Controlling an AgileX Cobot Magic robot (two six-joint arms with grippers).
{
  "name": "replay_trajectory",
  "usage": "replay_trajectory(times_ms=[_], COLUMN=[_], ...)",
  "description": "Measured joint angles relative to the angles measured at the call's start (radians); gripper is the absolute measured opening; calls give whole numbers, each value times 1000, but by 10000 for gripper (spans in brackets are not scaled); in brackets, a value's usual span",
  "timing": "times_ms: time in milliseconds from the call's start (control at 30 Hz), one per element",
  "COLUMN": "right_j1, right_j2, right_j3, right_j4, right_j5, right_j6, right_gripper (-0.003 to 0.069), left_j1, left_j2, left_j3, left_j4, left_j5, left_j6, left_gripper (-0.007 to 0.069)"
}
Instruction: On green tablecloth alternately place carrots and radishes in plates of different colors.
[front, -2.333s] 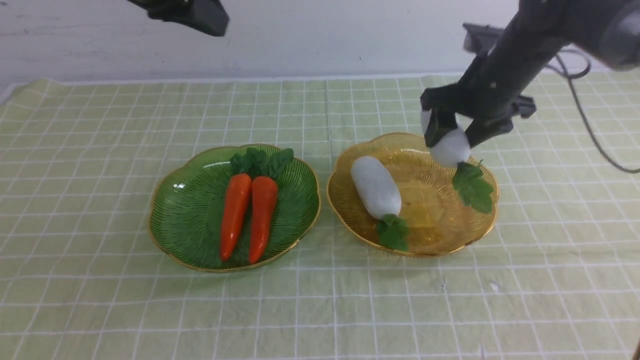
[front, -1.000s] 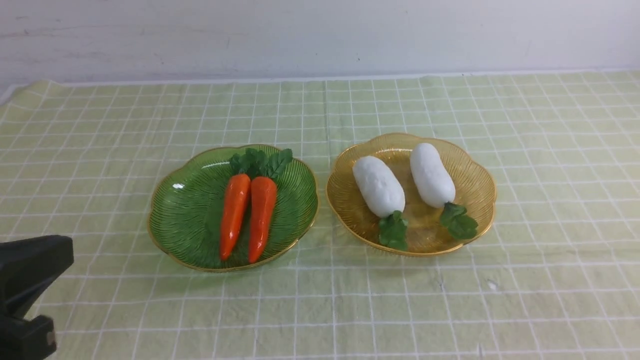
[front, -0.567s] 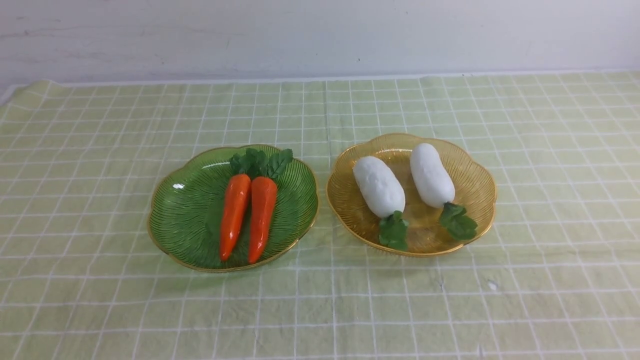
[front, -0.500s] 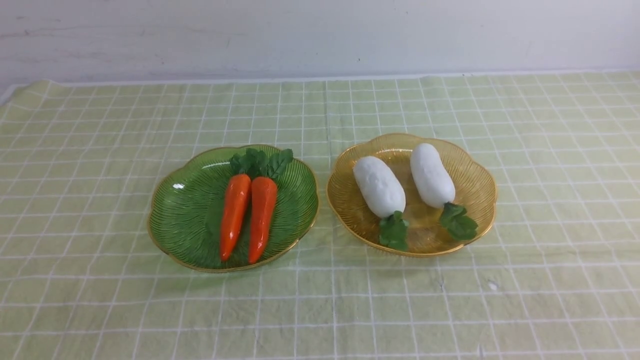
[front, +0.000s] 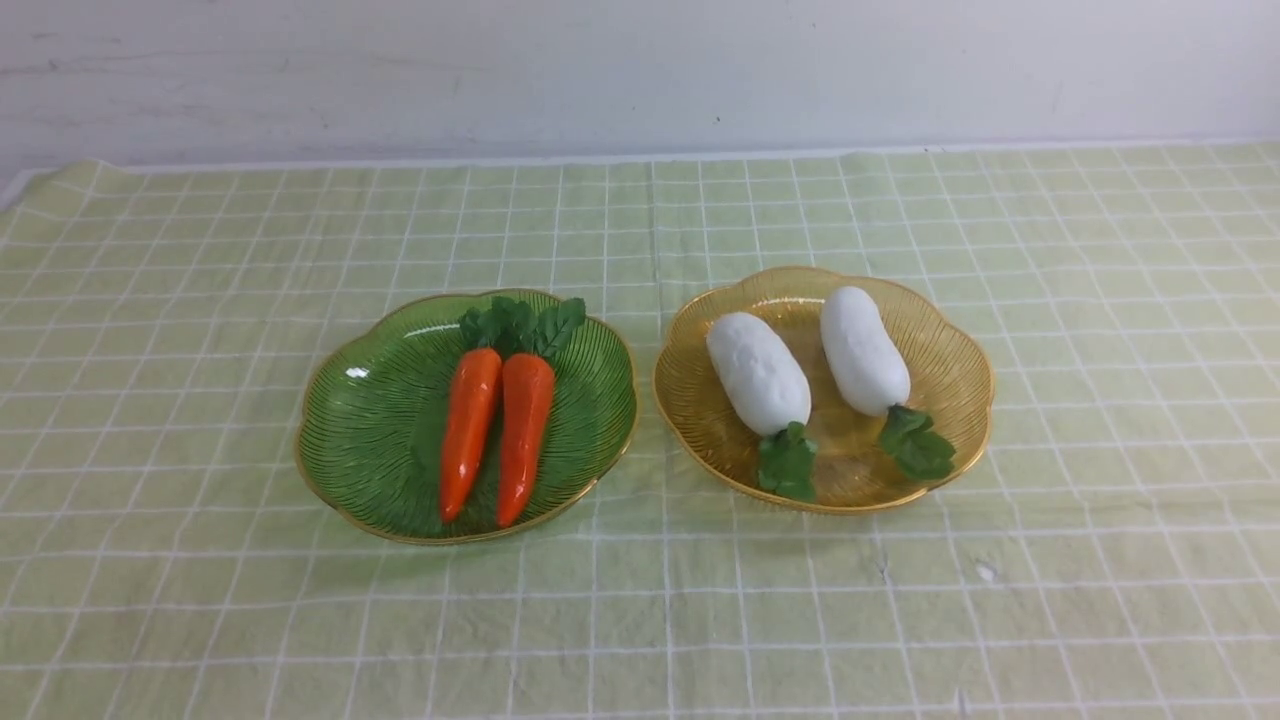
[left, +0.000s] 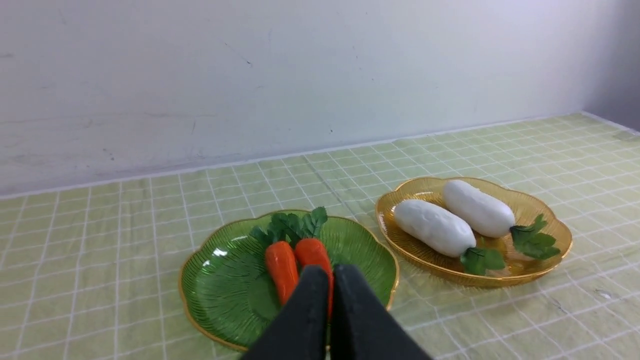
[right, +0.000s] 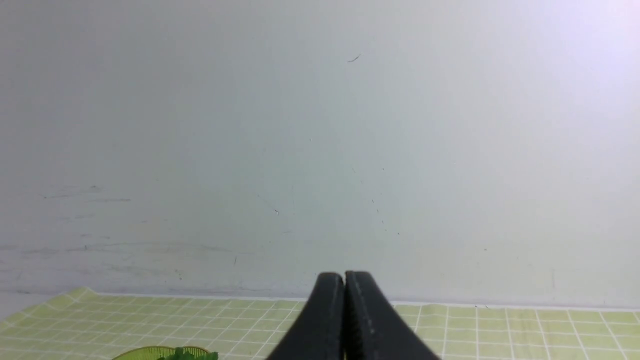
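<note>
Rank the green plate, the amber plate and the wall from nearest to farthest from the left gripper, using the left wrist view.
1. Green plate: just ahead of the left gripper, carrots in it.
2. Amber plate: farther out, on the robot's right.
3. Wall: behind both plates, past the cloth's far edge.
</note>
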Motion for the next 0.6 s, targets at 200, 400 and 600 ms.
replay_trajectory(times_ms=[200, 400, 600], right_j1=[0, 0, 0], right_j2=[0, 0, -1], right_j3=[0, 0, 0], right_j4=[0, 0, -2], right_j5=[1, 2, 2], right_j6=[0, 0, 0], right_gripper=[-14, -14, -14], left_j1=[93, 147, 148], left_j2=[-49, -49, -49], left_j3=[198, 425, 497], left_j4=[100, 114, 114], left_j5=[-122, -198, -221], left_j6=[-25, -26, -27], left_gripper=[-8, -8, -8])
